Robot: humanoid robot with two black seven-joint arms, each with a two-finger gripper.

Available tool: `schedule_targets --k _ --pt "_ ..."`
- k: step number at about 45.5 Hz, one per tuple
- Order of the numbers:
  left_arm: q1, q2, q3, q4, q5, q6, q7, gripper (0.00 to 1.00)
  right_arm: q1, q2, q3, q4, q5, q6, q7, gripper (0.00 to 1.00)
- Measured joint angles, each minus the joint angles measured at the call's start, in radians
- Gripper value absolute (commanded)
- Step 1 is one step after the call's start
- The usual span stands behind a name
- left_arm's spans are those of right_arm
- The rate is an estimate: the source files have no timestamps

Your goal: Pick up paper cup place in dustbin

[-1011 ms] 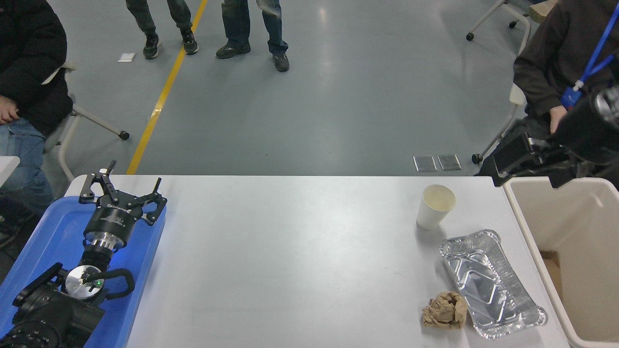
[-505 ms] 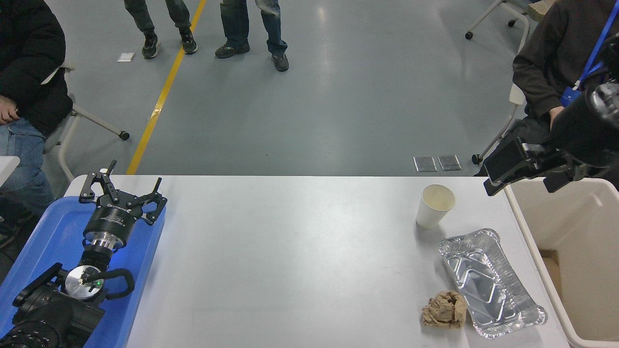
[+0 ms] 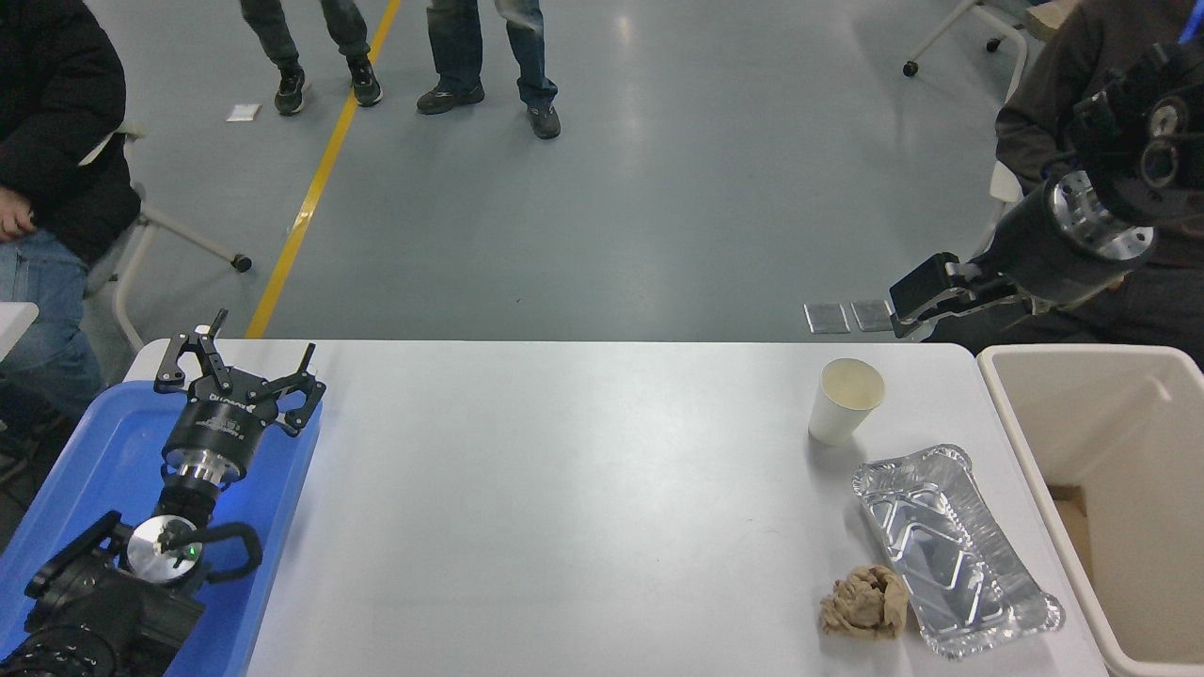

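The white paper cup (image 3: 846,401) stands upright on the white table (image 3: 564,508) at the far right, its cream inside empty. The beige dustbin (image 3: 999,390) stands against the table's right edge, right of the cup. My right gripper (image 3: 917,301) comes in from the upper right. It hangs in the air beyond the table's far edge, up and to the right of the cup, touching nothing. It is seen side-on. My left gripper (image 3: 246,355) is parked open and empty over the blue tray (image 3: 89,451) at the lower left.
A silver foil tray (image 3: 952,548) lies just in front of the cup, with a crumpled brown paper wad (image 3: 865,603) at its near left. People sit at the far left (image 3: 56,122) and far right (image 3: 1053,103); others stand on the floor beyond.
My right arm has sunk a little and swung left, from over the dustbin's far corner to beyond the table's far edge, nearer the cup. The cup and left arm have not moved.
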Motion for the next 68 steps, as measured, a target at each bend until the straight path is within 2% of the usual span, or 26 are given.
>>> schedule_targets --k 15,25,30,33,40,49,56,68 --pt "-0.001 0.000 0.001 0.000 0.001 0.000 0.000 0.99 -0.351 0.053 0.165 -0.243 0.005 -0.169 -0.081 1.00" --pt "-0.002 0.001 0.001 0.000 0.001 0.000 0.000 0.99 -0.466 0.077 0.232 -0.321 0.008 -0.215 -0.104 1.00" --pt "-0.002 0.001 0.001 0.000 0.001 0.000 0.000 0.99 -0.502 0.084 0.258 -0.345 0.008 -0.231 -0.112 0.96" --pt "-0.002 0.001 0.001 0.000 0.001 0.000 0.000 0.99 -0.522 0.088 0.271 -0.359 0.008 -0.237 -0.116 0.85" --pt "-0.002 0.001 0.001 0.000 0.001 0.000 0.000 0.99 -0.550 0.096 0.290 -0.384 0.006 -0.248 -0.122 0.43" --pt "-0.002 0.001 0.002 0.000 0.001 0.000 0.000 0.99 -0.571 0.105 0.301 -0.398 0.001 -0.252 -0.125 0.33" --pt "-0.002 0.001 0.002 0.000 0.001 0.000 0.000 0.99 -0.581 0.112 0.311 -0.401 -0.001 -0.253 -0.125 0.00" --pt "-0.002 0.001 0.002 0.000 0.001 0.000 0.000 0.99 -0.588 0.117 0.318 -0.404 -0.004 -0.253 -0.126 0.00"
